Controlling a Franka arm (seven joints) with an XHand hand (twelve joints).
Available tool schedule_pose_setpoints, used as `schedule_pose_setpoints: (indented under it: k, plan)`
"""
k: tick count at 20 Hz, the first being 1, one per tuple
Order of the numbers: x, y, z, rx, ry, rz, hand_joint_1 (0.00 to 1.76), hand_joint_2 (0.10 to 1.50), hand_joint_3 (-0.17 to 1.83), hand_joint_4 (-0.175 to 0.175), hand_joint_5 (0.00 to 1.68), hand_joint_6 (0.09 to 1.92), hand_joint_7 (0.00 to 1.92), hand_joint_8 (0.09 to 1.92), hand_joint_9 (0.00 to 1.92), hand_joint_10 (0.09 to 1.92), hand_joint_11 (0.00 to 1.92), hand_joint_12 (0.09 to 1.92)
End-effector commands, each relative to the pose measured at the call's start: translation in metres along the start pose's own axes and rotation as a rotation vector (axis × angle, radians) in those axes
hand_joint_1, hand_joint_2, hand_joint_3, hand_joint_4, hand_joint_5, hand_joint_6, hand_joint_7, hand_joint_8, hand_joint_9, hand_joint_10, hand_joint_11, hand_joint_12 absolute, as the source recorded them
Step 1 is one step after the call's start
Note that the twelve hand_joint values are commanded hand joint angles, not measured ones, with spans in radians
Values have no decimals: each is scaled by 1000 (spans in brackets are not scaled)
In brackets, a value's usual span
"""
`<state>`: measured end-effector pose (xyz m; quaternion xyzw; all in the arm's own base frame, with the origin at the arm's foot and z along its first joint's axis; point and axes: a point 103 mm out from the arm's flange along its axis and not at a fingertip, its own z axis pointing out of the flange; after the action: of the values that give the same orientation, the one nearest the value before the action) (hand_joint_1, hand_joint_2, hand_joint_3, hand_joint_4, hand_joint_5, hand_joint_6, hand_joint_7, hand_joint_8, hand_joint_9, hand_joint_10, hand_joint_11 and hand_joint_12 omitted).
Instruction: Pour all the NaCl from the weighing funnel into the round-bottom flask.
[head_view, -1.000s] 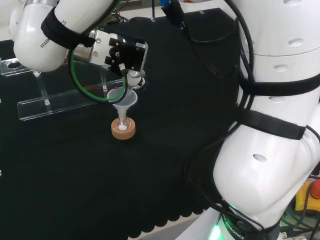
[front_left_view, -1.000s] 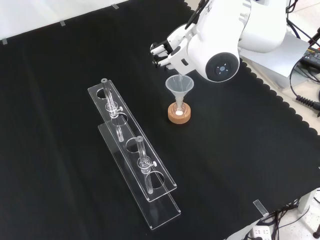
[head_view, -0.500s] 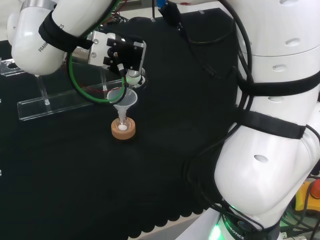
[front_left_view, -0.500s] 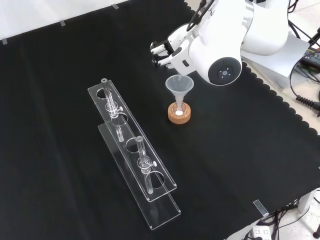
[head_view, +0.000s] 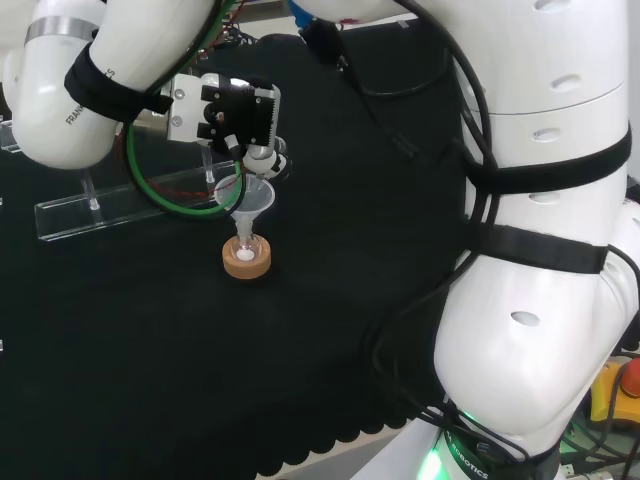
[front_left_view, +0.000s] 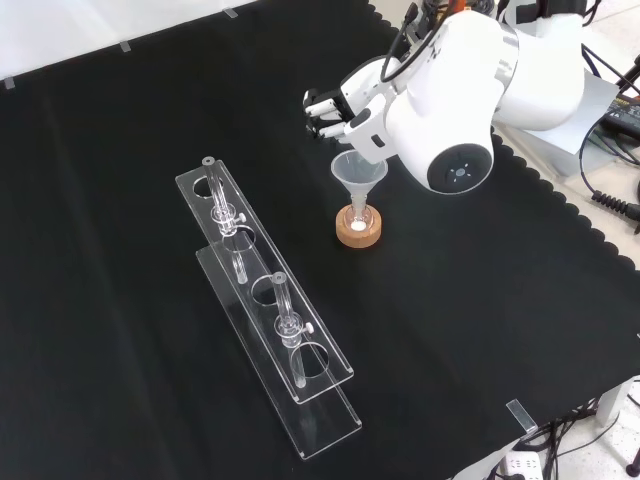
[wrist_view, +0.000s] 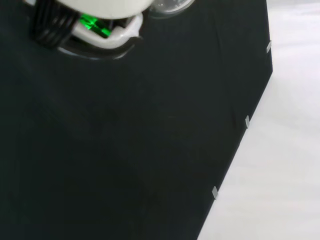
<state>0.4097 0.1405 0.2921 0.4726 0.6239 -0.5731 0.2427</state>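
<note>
Robot hand (front_left_view: 335, 108) just above funnel (front_left_view: 358, 175), fingers curled, grip contents unclear; funnel sits in flask (front_left_view: 358, 217) on cork stand (front_left_view: 359, 232) below; white powder inside flask.

Black cloth bench (front_left_view: 120, 330): clear rack (front_left_view: 265, 330), cork ring (front_left_view: 359, 229).

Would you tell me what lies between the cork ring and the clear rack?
In the front view, only bare black cloth lies between the cork ring and the clear rack.
</note>
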Motion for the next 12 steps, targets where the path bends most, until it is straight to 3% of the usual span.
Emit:
schedule_pose_setpoints:
  k: [1,12]
  plan:
    - [-1,0,-3,9,-37,15,1095,620,855,175,1140,999,618,604,905,420,616,1204]
    - [-2,0,-7,20,-55,23,1096,620,854,175,1141,997,619,604,906,419,616,1203]
